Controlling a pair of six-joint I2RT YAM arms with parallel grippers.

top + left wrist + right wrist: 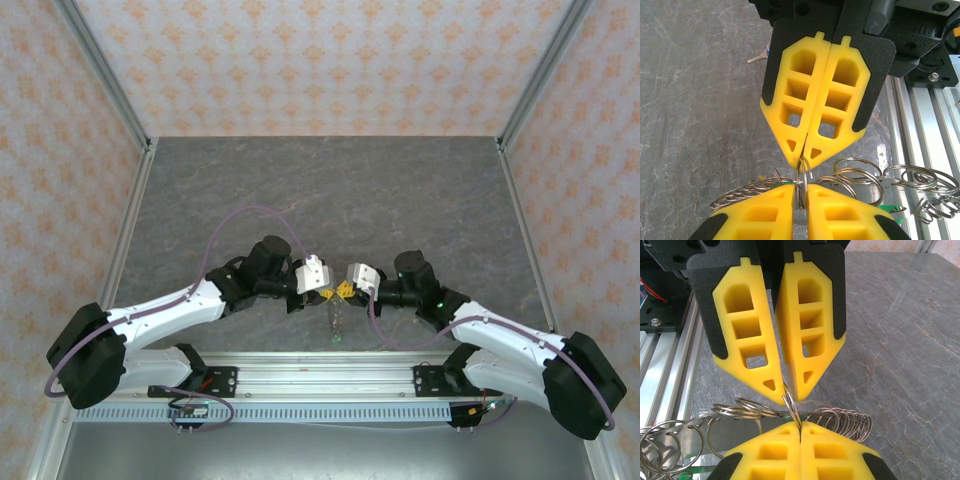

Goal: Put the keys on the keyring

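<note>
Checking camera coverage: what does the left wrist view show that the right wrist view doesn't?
Left wrist: a small key lying on the table beyond the right gripper. Right wrist: the patterned wall past the table's far edge. Both: the left gripper and right gripper meeting tip to tip at one split ring, other rings bunched beside it.

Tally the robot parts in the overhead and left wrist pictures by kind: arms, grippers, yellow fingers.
Arms: 2 (left arm, right arm)
Grippers: 2 (left gripper, right gripper)
Yellow fingers: 4
Total: 8
</note>
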